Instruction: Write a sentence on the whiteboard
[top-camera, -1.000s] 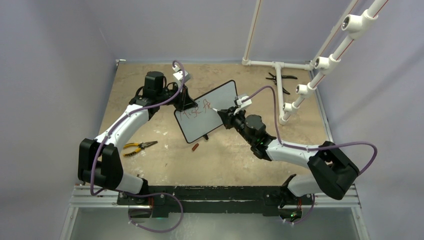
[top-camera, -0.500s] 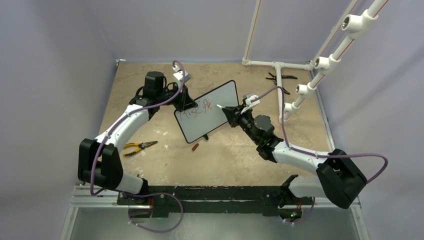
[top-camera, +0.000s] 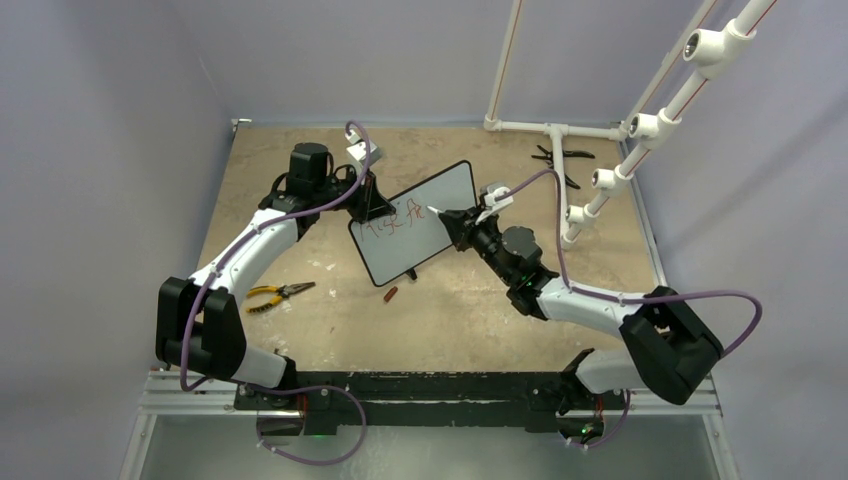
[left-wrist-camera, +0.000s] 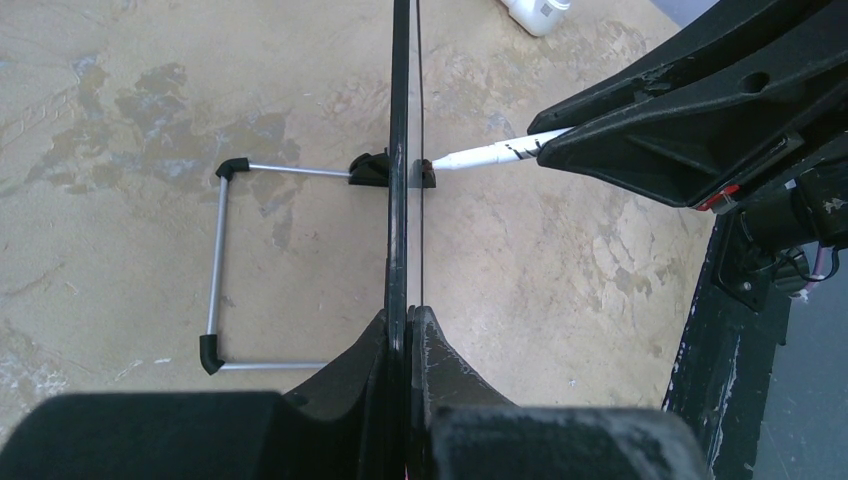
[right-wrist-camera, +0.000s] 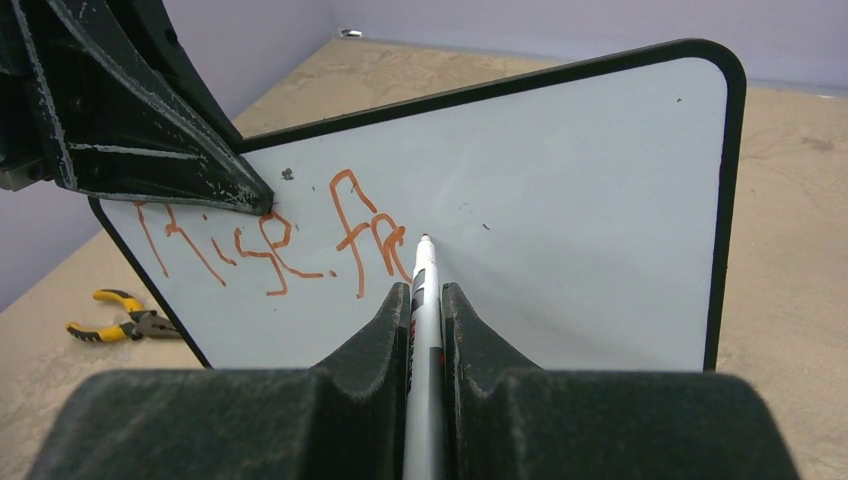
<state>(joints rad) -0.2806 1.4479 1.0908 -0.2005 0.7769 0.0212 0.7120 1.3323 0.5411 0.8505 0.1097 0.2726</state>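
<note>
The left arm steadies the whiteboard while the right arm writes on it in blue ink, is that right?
Not blue: the right wrist view shows the sentence on the whiteboard in red-orange. Otherwise yes: left jaws clamp the board, right jaws hold the marker.

Smooth whiteboard (right-wrist-camera: 560, 200), black plastic frame (right-wrist-camera: 727, 200), rough mottled tabletop (left-wrist-camera: 120, 120), glossy plastic marker (right-wrist-camera: 425, 300)

We list the whiteboard (top-camera: 415, 222), upright mid-table, as chief barrier, the left gripper (left-wrist-camera: 405, 318) clamped on its edge and the right gripper (right-wrist-camera: 425, 292) pinching a marker (right-wrist-camera: 423, 256) before its face. Lesser obstacles: yellow pliers (top-camera: 278, 293), red cap (top-camera: 391, 294), black pliers (top-camera: 560, 156), pipe frame (top-camera: 556, 170). We find passage over the bare table (top-camera: 450, 325) nearer the bases.
</note>
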